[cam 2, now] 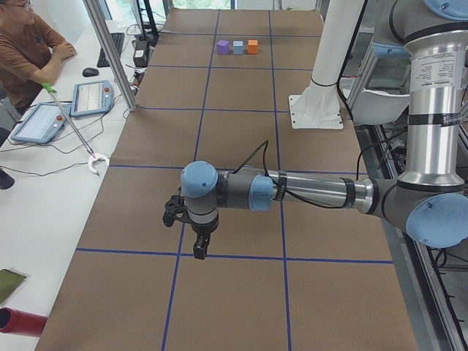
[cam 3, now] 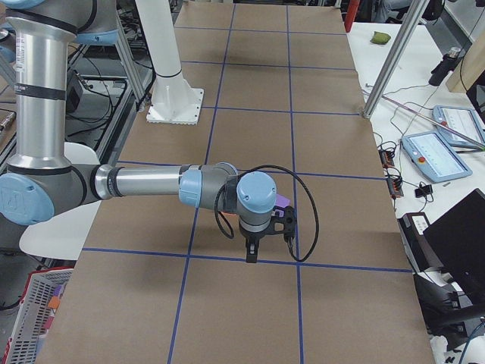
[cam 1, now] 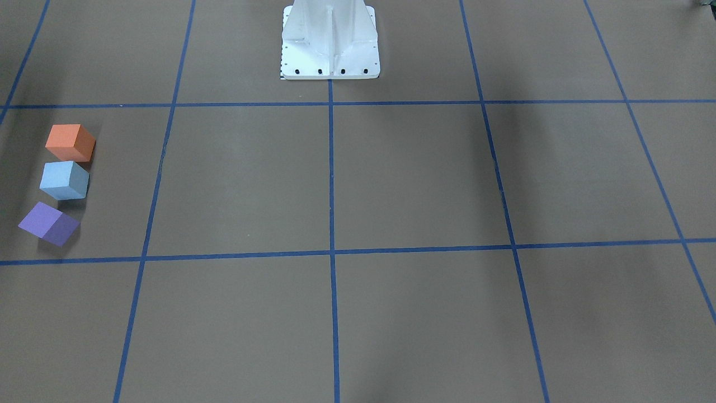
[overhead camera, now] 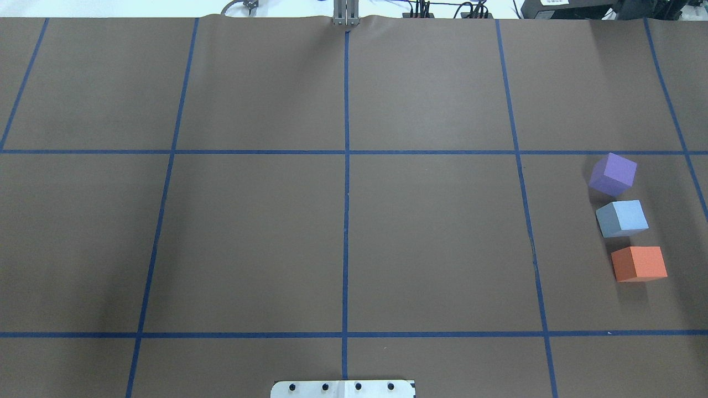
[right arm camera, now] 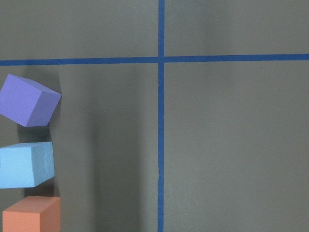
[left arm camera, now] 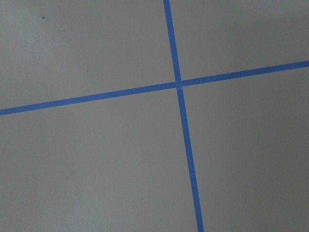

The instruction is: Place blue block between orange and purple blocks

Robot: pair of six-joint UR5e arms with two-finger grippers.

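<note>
Brown table (overhead camera: 249, 237) with a blue tape (overhead camera: 346, 221) grid. Blue block (overhead camera: 622, 218) sat on the table at the robot's right end, between orange block (overhead camera: 639, 263) and purple block (overhead camera: 613, 174), the three in one short row inside the same grid square. Blue was just beside each neighbour with a thin gap on both sides, as the right wrist view showed. Orange lay nearest the robot, purple farthest and turned askew to the other two. All three rested flat and nothing touched them. Right gripper (cam 3: 252, 254) hung pointing down over the table close to the row, with a sliver of purple showing behind it; it showed only in the side view, so I could not tell how far its jaws were apart, and nothing was seen in it. Left gripper (cam 2: 200, 247) hung pointing down over the far end of the table, well apart from the blocks, by a tape line; jaw gap could not be told there either. White base (cam 1: 330, 42) stood at the robot's edge of the table. An operator (cam 2: 29, 47) sat at a side desk.
</note>
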